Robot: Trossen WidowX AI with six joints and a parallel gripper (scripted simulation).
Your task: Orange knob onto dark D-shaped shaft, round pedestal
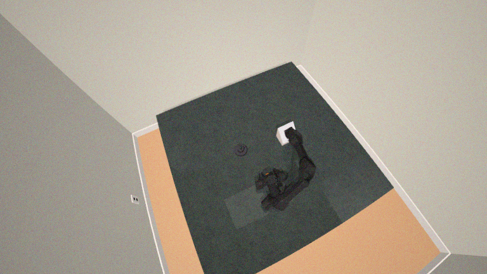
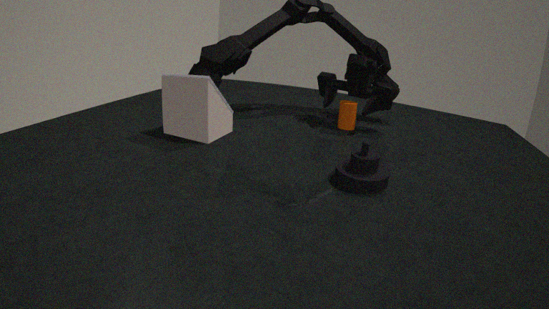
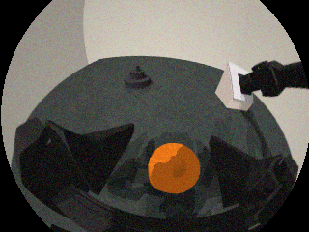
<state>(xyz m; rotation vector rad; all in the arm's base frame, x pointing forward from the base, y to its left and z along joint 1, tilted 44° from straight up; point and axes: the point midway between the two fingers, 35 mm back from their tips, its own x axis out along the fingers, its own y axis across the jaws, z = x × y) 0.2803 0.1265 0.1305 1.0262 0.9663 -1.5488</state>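
The orange knob (image 1: 266, 174) (image 2: 347, 116) (image 3: 169, 174) stands upright on the dark table, with a round face toward the wrist camera; its hole's flat side cannot be made out. My gripper (image 2: 344, 108) (image 3: 173, 134) is open, its fingers wide apart on either side of the knob and not touching it. In the exterior view the fingertips are around the knob's top. The round dark pedestal (image 1: 236, 153) (image 2: 361, 185) (image 3: 138, 83) stands apart from the knob, farther from the arm's wrist. Its thin shaft (image 2: 364, 149) (image 3: 137, 69) is bare and points up.
A white block with a sloped face (image 1: 279, 137) (image 2: 184, 107) (image 3: 230, 95) stands to one side, near the arm's base. The arm (image 1: 305, 167) (image 2: 264, 28) arches from behind it over to the knob. The dark table (image 1: 215, 113) (image 2: 242, 228) ends well beyond the pedestal.
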